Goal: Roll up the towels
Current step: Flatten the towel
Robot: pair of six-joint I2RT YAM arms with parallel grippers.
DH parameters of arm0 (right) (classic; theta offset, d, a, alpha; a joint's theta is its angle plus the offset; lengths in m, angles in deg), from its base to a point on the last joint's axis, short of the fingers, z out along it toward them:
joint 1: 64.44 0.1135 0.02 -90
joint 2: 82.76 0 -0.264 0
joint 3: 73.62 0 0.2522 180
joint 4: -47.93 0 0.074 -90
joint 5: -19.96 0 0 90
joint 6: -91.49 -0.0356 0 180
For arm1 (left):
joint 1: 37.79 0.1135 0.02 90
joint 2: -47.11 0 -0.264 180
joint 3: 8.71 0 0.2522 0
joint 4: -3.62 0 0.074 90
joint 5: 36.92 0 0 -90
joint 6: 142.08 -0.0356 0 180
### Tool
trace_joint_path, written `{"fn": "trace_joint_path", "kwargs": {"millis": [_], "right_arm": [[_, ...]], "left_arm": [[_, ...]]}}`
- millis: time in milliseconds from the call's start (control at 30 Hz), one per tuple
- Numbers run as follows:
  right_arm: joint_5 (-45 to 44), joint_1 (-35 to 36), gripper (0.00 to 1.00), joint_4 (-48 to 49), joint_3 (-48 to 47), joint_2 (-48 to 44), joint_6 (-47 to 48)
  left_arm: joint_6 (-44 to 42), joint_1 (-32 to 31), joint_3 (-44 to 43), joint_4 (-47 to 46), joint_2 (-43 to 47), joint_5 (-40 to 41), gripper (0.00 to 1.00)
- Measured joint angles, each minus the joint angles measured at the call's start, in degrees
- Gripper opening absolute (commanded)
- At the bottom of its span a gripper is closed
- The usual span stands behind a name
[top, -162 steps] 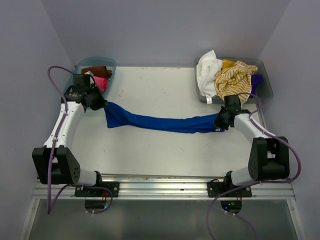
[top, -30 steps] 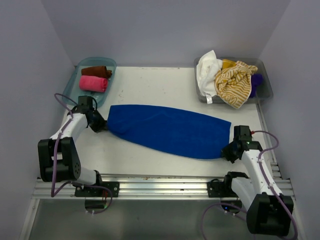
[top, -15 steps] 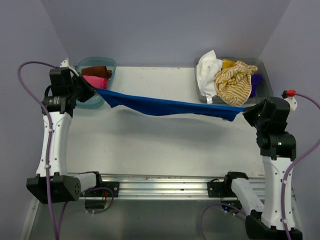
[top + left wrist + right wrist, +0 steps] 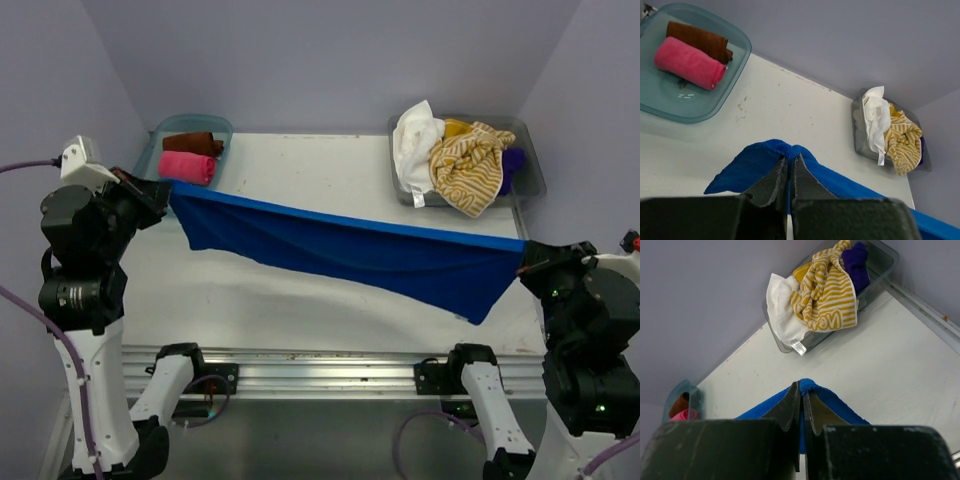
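A royal blue towel [image 4: 370, 255] hangs stretched in the air above the table, its top edge taut from left to right. My left gripper [image 4: 165, 189] is shut on its left corner [image 4: 787, 150], raised high near the teal tray. My right gripper [image 4: 522, 262] is shut on the right corner [image 4: 807, 386], raised at the table's right side. The cloth sags below the taut edge, lowest near the right end. More towels, white [image 4: 415, 135], yellow striped [image 4: 468, 165] and purple [image 4: 512, 165], lie heaped in the grey bin [image 4: 530, 150].
A teal tray [image 4: 215, 128] at the back left holds a rolled pink towel [image 4: 187, 167] and a rolled brown towel [image 4: 192, 143]. Purple walls close in the table on three sides. The metal rail [image 4: 320, 365] runs along the near edge.
The blue towel lay spread flat on the table a second ago. Both arms have lifted it by its corners, and it now hangs higher.
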Motion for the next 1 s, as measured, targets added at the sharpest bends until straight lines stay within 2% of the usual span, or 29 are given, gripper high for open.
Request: {"fn": "trace_joint_path", "kwargs": {"millis": [167,367,533,667,800,900,1000], "right_arm": [[-1.0,0.1,0.00,-4.3,-2.7,-3.7,0.0],[-2.4,0.1,0.00,-8.4,-10.3,-6.1,0.1],[-2.5,0.1,0.00,-9.7,-9.2,-7.4,0.0],[-2.4,0.1,0.00,-7.5,-0.1,-7.7,0.0],[-2.3,0.2,0.00,-1.0,14.1,-6.5,-0.2],[-2.1,0.3,0.00,5.5,23.2,0.0,-0.6],[-1.2,0.3,0.00,14.6,29.5,10.5,-1.1]], "left_arm": [[-1.2,-0.4,-2.2,1.5,7.4,3.3,0.00],[-1.4,-3.4,-5.2,3.1,11.8,9.2,0.00],[-1.4,-4.1,-5.0,4.5,13.6,12.0,0.00],[-1.3,-4.2,1.3,2.2,15.5,12.4,0.00],[-1.1,-4.2,13.5,-2.9,14.6,11.6,0.00],[-0.6,-4.2,20.7,-6.3,7.6,10.7,0.00],[0.3,-4.2,24.3,-11.1,-4.7,10.5,0.00]]}}
